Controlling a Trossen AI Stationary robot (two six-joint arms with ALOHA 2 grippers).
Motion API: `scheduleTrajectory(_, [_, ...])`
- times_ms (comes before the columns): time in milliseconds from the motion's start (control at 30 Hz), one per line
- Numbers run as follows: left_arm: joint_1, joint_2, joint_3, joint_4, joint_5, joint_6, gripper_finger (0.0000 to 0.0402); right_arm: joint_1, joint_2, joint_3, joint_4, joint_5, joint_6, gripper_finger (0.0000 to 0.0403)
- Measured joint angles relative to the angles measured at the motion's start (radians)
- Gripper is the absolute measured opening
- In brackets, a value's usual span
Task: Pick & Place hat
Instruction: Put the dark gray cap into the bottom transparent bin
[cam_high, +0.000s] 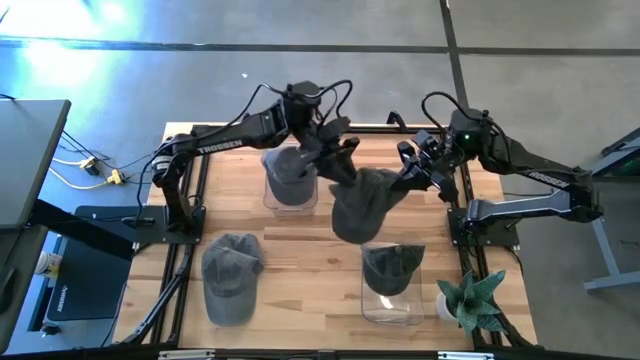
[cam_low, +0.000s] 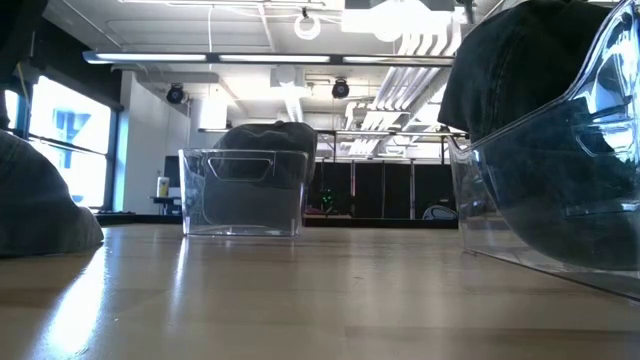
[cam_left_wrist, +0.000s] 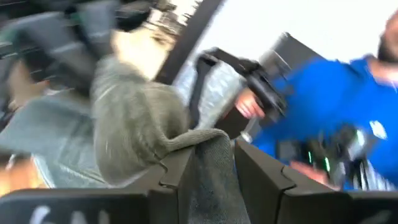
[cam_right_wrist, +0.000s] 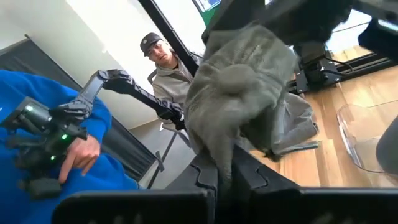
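The right (cam_high: 405, 180) gripper is clamped on one grey hat (cam_high: 362, 203) mid-frame, above the table (cam_high: 300, 250); the left is opening.

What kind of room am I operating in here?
Likely a robotics lab or workshop: a wooden table on a bare concrete floor, exposed ducts and strip lights overhead, and a person in blue holding a teleoperation handle nearby.

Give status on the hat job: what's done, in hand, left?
Done: one grey cap sits in the far clear plastic bin, another in the near clear bin. In hand: the right gripper alone grips a third grey cap, held up between the bins. Left: a fourth grey cap lies loose on the wooden table.
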Motion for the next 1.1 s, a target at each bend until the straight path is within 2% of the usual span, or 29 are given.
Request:
scheduleTrajectory(100, [-0.013, 0.025, 0.001, 0.003, -0.094, -0.111, 0.0144, 0.000, 0.000, 0.000, -0.001, 0.009, -0.005, 0.0006])
scheduleTrajectory(200, [-0.013, 0.029, -0.001, 0.000, -0.112, -0.127, 0.0196, 0.000, 0.000, 0.000, -0.006, 0.010, -0.029, 0.0003])
scheduleTrajectory(367, [0.006, 0.025, 0.000, 0.003, 0.002, 0.035, 0.0281, 0.000, 0.000, 0.000, -0.012, 0.017, -0.036, 0.0005])
scheduleTrajectory(433, [0.022, 0.018, 0.001, -0.008, -0.004, 0.097, 0.0298, 0.000, -0.003, 0.000, -0.020, 0.018, -0.053, 0.0003])
scheduleTrajectory(567, [0.062, -0.034, 0.052, -0.092, -0.147, 0.278, 0.0301, 0.000, -0.010, 0.001, -0.028, 0.049, -0.066, 0.0004])
scheduleTrajectory(667, [0.073, -0.065, 0.122, -0.237, -0.341, 0.463, 0.0292, 0.000, -0.012, 0.001, -0.037, 0.070, -0.069, 0.0002])
scheduleTrajectory(733, [0.064, -0.064, 0.175, -0.313, -0.465, 0.532, 0.0288, 0.000, -0.013, 0.001, -0.037, 0.071, -0.072, 0.0002])
scheduleTrajectory(800, [0.051, -0.062, 0.205, -0.331, -0.503, 0.543, 0.0287, 0.000, -0.014, 0.001, -0.036, 0.071, -0.073, 0.0004])
scheduleTrajectory(900, [0.015, -0.054, 0.214, -0.300, -0.499, 0.545, 0.0286, 0.000, -0.014, 0.001, -0.036, 0.072, -0.096, 0.0004])
scheduleTrajectory(1100, [-0.053, 0.044, 0.212, -0.280, -0.559, 0.541, 0.0296, 0.000, -0.014, 0.001, -0.036, 0.073, -0.110, 0.0005])
